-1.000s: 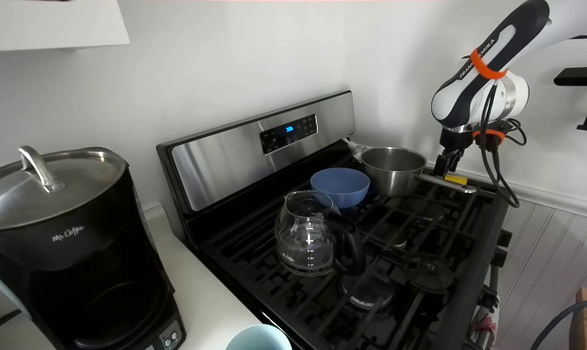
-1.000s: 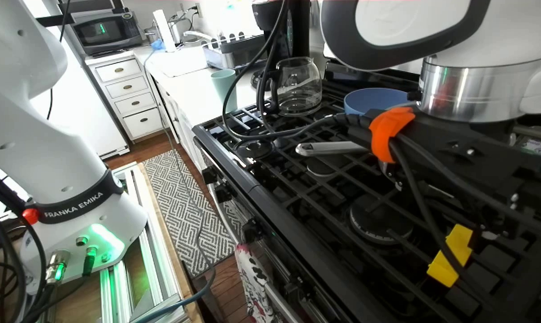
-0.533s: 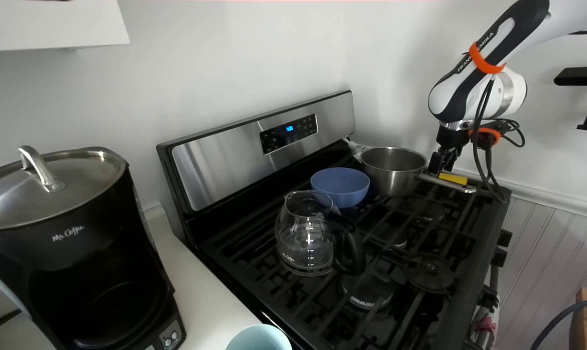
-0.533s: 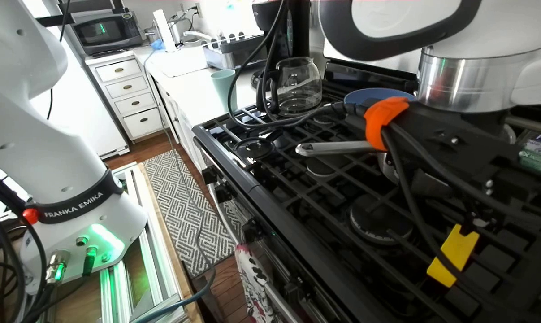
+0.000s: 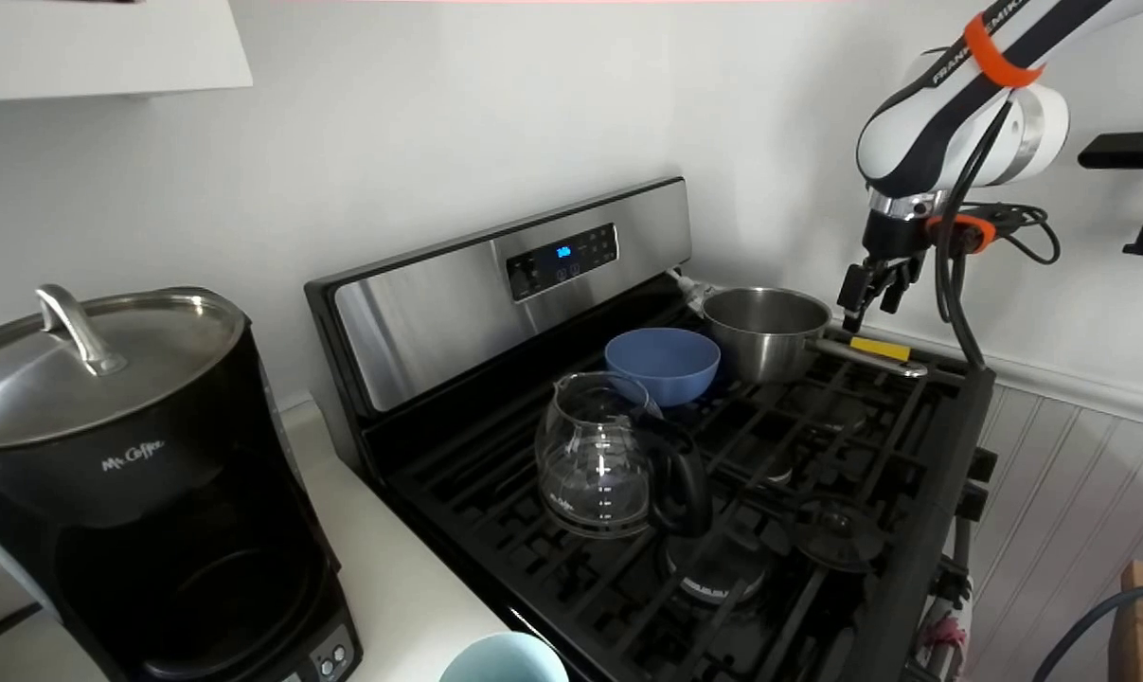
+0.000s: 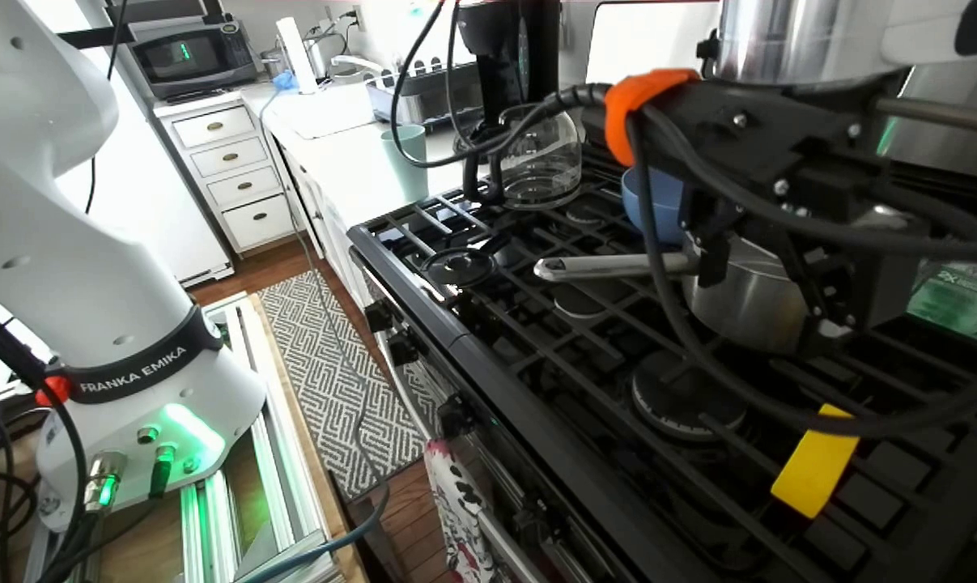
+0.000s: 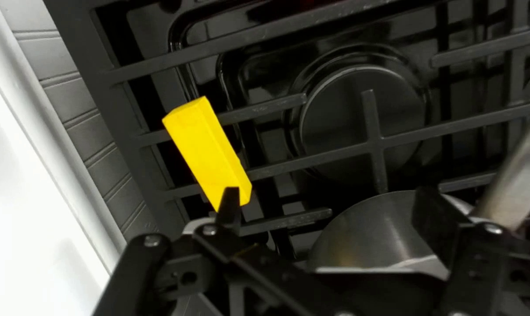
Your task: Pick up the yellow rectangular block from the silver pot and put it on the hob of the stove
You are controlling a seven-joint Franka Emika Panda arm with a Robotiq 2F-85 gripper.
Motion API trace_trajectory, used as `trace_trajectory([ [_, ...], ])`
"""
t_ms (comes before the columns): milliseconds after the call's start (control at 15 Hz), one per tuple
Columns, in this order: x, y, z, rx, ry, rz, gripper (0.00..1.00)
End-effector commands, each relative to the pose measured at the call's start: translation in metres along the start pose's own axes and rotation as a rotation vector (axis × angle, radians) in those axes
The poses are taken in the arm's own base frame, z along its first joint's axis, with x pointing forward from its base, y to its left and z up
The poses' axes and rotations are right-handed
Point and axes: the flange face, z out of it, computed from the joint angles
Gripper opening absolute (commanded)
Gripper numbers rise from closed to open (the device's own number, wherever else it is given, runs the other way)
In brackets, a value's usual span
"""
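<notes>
While the smooth, oblong yellow block (image 7: pixel 207 151) lies on the barred matte-black hob (image 7: pixel 376 143), the tool (image 7: pixel 328 192) gapes wide.

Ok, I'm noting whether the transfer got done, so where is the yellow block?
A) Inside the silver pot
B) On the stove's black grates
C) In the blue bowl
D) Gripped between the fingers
B: in the wrist view the yellow block lies across bars of the black grates, while the fingers stand spread apart, not holding it.
</notes>
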Motion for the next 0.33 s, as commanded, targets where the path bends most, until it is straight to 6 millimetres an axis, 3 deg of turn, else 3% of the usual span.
trace_trajectory([
  [0,-0.024,-0.023,-0.042,0.036,0.049,-0.052,1.0],
  [133,-0.026,-0.036,-0.06,0.035,0.106,-0.126,1.0],
  [200,-0.012,-0.021,-0.042,0.019,0.061,-0.071,1.0],
  [267,-0.013,-0.025,-0.049,0.02,0.075,-0.079,1.0],
])
